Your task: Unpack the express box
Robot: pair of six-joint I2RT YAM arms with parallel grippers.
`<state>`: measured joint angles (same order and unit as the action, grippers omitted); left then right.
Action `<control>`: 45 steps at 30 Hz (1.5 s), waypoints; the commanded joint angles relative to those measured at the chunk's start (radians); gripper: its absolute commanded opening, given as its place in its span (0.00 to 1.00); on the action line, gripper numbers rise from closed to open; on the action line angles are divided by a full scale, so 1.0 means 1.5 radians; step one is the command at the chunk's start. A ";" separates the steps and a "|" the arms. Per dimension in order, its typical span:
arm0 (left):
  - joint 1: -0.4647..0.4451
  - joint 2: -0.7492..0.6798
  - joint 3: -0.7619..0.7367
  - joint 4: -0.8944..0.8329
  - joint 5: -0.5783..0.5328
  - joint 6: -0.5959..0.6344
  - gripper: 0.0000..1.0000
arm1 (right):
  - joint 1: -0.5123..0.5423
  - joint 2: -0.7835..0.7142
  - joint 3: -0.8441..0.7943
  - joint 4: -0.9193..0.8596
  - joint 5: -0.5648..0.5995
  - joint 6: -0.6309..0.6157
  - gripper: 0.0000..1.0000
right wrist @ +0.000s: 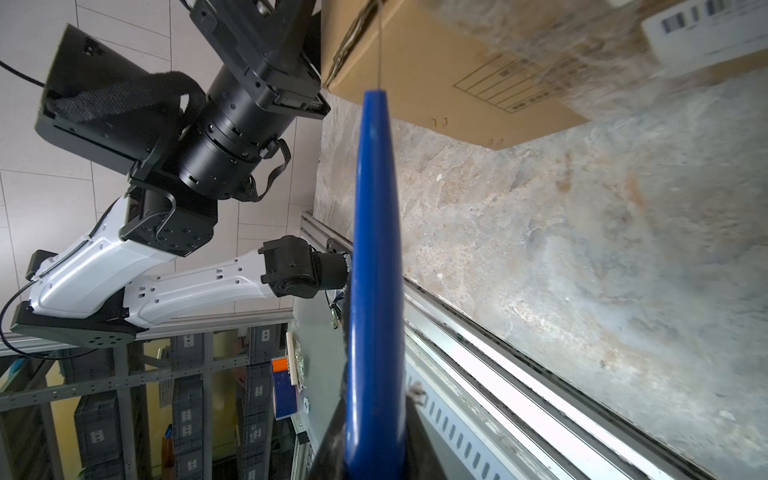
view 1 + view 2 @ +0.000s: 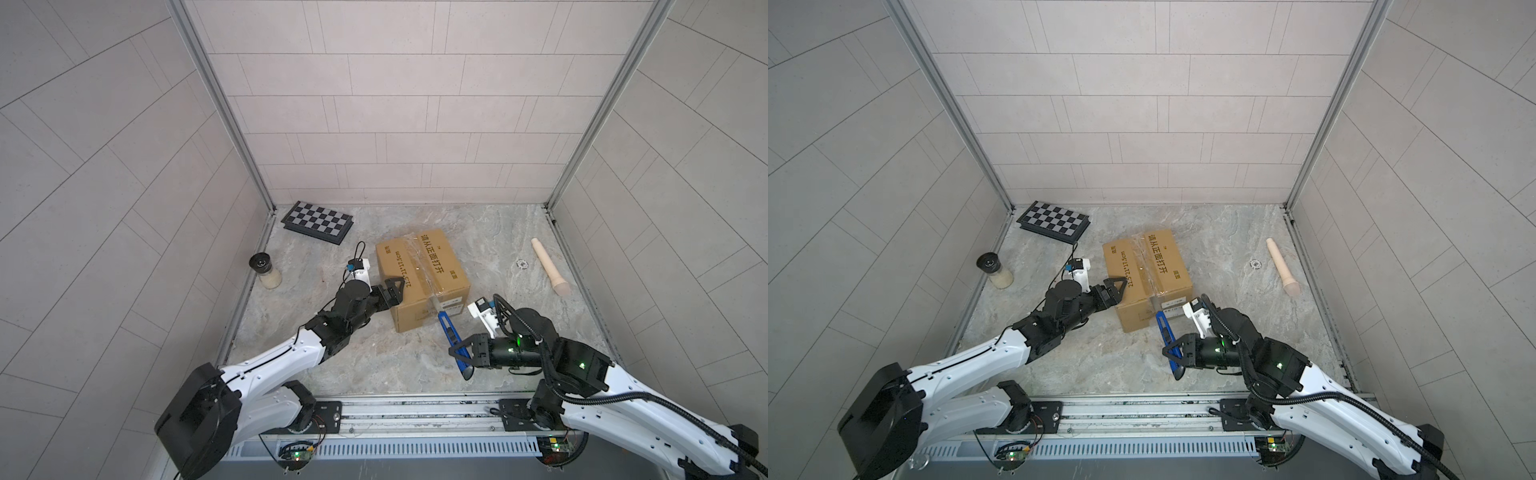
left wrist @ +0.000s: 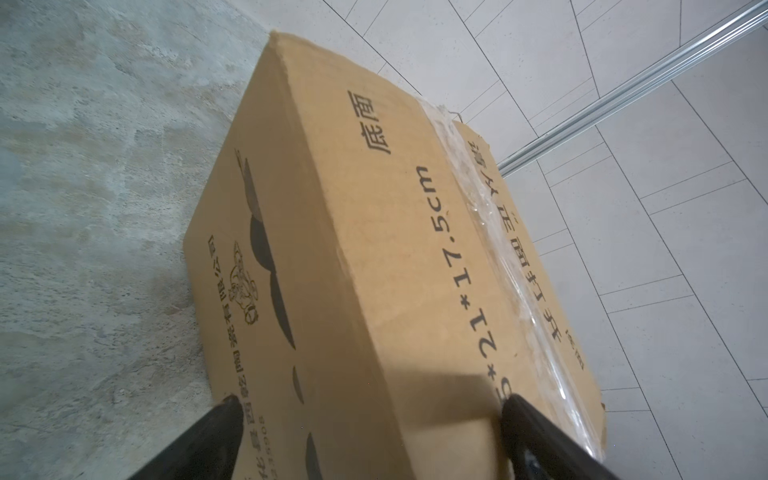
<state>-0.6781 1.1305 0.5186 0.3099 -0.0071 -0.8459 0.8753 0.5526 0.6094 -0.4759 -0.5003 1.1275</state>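
The express box (image 2: 422, 276) is sitting at the middle of the marble tabletop (image 2: 374, 365) as the left gripper (image 2: 394, 293), fingers spread wide, is straddling its near-left top edge. The right gripper (image 2: 462, 360), fingers clamped on a blue utility knife (image 2: 448, 330), is pointing the blade at the box's near face.

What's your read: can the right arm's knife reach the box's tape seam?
Probably yes. The right gripper, shut on the blue knife, points it at the express box's near face; the tape seam is uncovered, and the open left gripper sits off it.
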 commanded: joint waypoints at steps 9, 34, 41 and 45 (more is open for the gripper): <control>0.028 -0.012 0.003 -0.057 -0.006 0.029 1.00 | -0.113 -0.025 0.171 -0.262 0.127 -0.190 0.00; 0.083 -0.225 0.002 -0.172 0.011 0.116 1.00 | -0.515 0.717 0.377 0.065 0.122 -0.500 0.00; 0.086 -0.240 -0.007 -0.187 0.005 0.106 1.00 | -0.519 0.902 0.509 0.017 0.104 -0.532 0.00; 0.085 -0.248 0.000 -0.204 0.000 0.110 1.00 | -0.518 0.954 0.529 0.020 0.108 -0.527 0.00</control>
<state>-0.5564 0.7784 0.5213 0.0338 0.0093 -0.6941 0.1005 1.9347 1.3876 -0.4152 -0.3401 0.3695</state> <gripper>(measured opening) 0.997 0.185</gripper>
